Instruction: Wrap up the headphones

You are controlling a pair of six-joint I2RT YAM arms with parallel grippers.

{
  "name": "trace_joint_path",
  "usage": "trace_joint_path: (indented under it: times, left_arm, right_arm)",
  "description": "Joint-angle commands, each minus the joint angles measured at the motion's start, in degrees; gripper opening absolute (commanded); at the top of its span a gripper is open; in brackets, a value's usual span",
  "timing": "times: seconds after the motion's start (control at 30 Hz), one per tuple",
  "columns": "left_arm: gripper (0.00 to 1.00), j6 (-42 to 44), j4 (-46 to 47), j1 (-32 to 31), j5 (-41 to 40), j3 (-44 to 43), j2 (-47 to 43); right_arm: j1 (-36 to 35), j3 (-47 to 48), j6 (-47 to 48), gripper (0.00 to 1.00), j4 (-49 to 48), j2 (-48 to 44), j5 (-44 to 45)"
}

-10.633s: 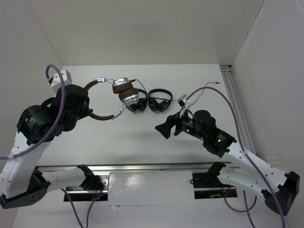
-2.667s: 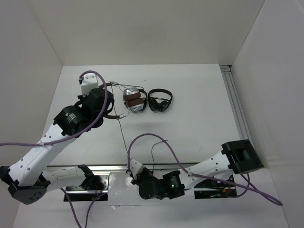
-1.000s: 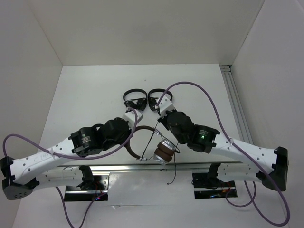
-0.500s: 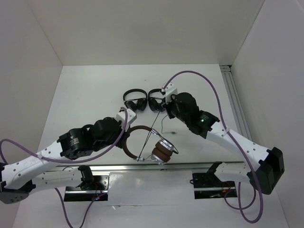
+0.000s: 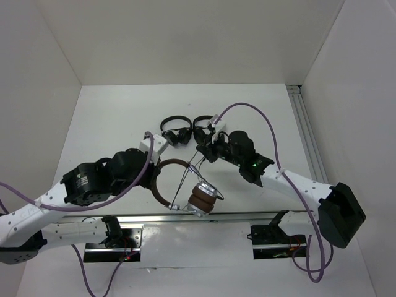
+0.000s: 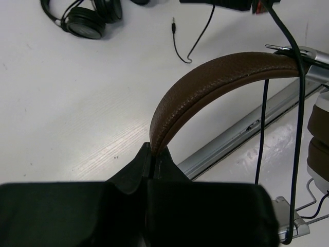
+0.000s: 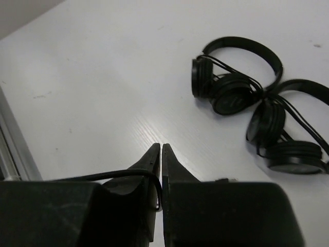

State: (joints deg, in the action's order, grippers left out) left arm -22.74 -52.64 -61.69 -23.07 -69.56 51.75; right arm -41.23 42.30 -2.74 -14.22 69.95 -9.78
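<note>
The headphones hang in the air near the table's front edge, their brown headband [image 5: 163, 189] [image 6: 221, 77] pinched near its middle by my shut left gripper [image 5: 157, 176] [image 6: 153, 152]. The silver-and-brown earcups [image 5: 201, 198] [image 6: 318, 149] dangle at the headband's ends. Their thin black cable [image 5: 185, 179] [image 6: 296, 128] runs taut across the headband up to my right gripper [image 5: 200, 153] [image 7: 161, 148]. That gripper is shut on the cable [image 7: 103, 177], which curls into the narrow slit between its fingers. The cable's plug end [image 6: 174, 21] hangs loose.
Two small black folded headphones [image 5: 176, 132] [image 5: 205, 127] [image 7: 231, 87] [image 7: 288, 134] lie side by side at mid-table, just beyond my right gripper. A metal rail [image 5: 247, 216] [image 6: 241, 134] runs along the front edge and another [image 5: 306, 133] along the right side.
My right gripper has closed on the cable. My left arm has drawn the headband and earcups right and toward the front.
</note>
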Motion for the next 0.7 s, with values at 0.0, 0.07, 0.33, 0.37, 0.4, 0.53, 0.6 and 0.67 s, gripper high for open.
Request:
trace_joint_path:
  times: [0.0, 0.07, 0.33, 0.37, 0.4, 0.53, 0.6, 0.67]
  left_arm:
    - [0.00, -7.04, -0.52, -0.62, -4.43, -6.11, -0.51]
    - [0.00, -7.58, -0.53, -0.62, -4.97, -8.48, 0.02]
    - [0.00, -10.83, -1.76, -0.62, -8.30, -13.31, 2.39]
    - [0.00, -12.22, -1.76, -0.62, -9.09, -14.19, 2.39]
    - [0.00, -12.85, -2.37, -0.62, -9.71, -14.20, 2.39]
    - [0.00, -16.19, -5.09, -0.62, -14.35, -17.01, 2.39]
    - [0.00, -18.56, -6.41, -0.62, -16.38, -18.67, 2.39]
    - [0.00, -20.66, -7.82, -0.62, -18.84, -19.73, 1.87]
  right_arm:
    - [1.15, -1.87, -5.42, 0.12, -16.51, 3.33, -4.10]
    - [1.15, -1.87, -6.74, 0.18, -18.91, 5.10, -6.38]
    - [-0.60, -0.12, -10.96, 0.34, -27.52, 15.28, -8.85]
    - [-1.21, 0.58, -10.97, 0.34, -28.75, 16.43, -8.24]
    - [-1.22, 0.59, -11.49, 0.34, -29.28, 17.57, -8.24]
    - [-1.22, 0.59, -12.11, 0.31, -32.80, 22.67, -7.71]
    - [-1.75, -0.73, -13.42, 0.31, -35.25, 24.79, -7.71]
    - [-1.75, -2.57, -14.12, 0.31, -37.71, 26.36, -7.18]
